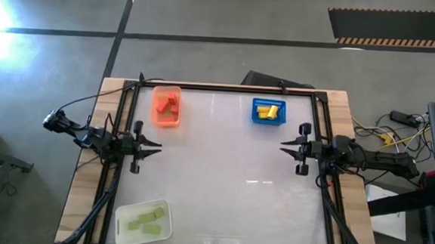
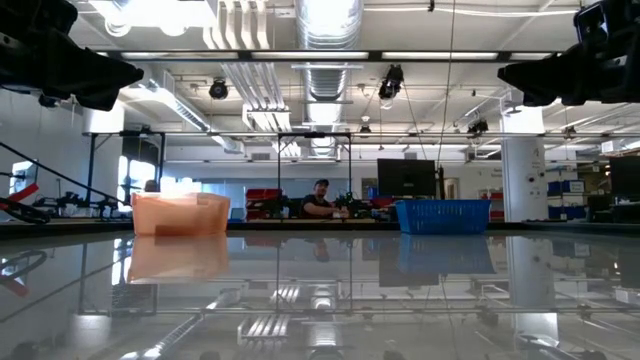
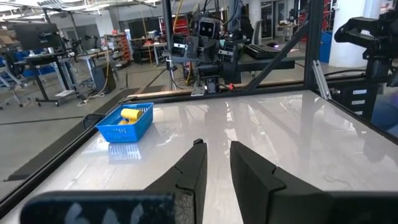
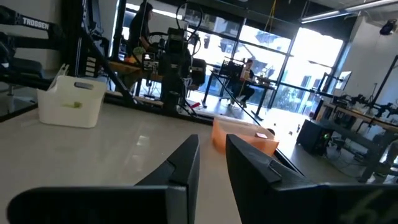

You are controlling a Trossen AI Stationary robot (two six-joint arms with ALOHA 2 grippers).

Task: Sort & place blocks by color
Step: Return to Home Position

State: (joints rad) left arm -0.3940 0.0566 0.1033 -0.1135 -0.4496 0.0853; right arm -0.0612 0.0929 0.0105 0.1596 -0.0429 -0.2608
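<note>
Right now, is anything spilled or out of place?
Nothing stands out: red blocks in the orange tray, yellow blocks in the blue tray, green blocks in the white tray. Left tool and right tool wait at the sides.

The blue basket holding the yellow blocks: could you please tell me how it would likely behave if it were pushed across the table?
The blue basket would probably slide easily, since the table looks glossy and mirrors it. Its lattice walls suggest light plastic, so a high push might tip it. The yellow blocks lie loose and could shift inside.
</note>
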